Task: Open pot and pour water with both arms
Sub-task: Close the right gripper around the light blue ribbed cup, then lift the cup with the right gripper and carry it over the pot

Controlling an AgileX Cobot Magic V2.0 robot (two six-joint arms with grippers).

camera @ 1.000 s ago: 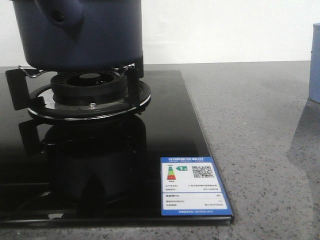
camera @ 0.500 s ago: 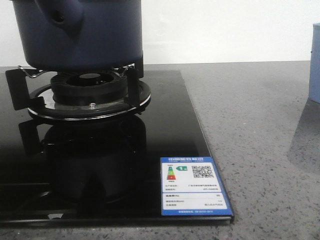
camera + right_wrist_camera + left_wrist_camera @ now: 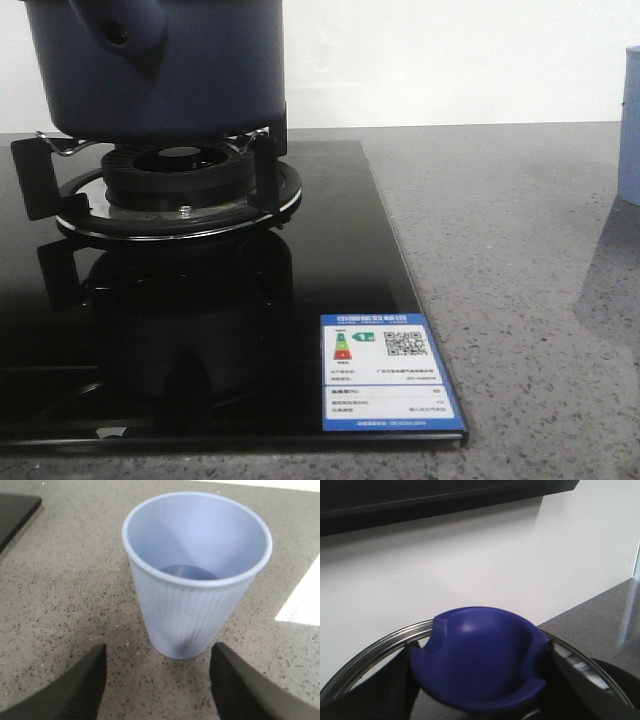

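Navy pot [image 3: 160,65] sits on the burner [image 3: 175,175] near the counter's back-left. My left gripper [image 3: 480,680] clamps its lid knob [image 3: 480,660]; my right gripper [image 3: 157,680], spread, has edged toward the cup [image 3: 195,580], readying pouring.

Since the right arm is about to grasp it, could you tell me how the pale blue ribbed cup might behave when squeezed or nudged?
The cup looks thin-walled and holds some water, so it may flex under a firm squeeze. It narrows toward its base, so a nudge near the rim could tip it. The ribbed wall should help the right gripper, open short of the cup, hold on.
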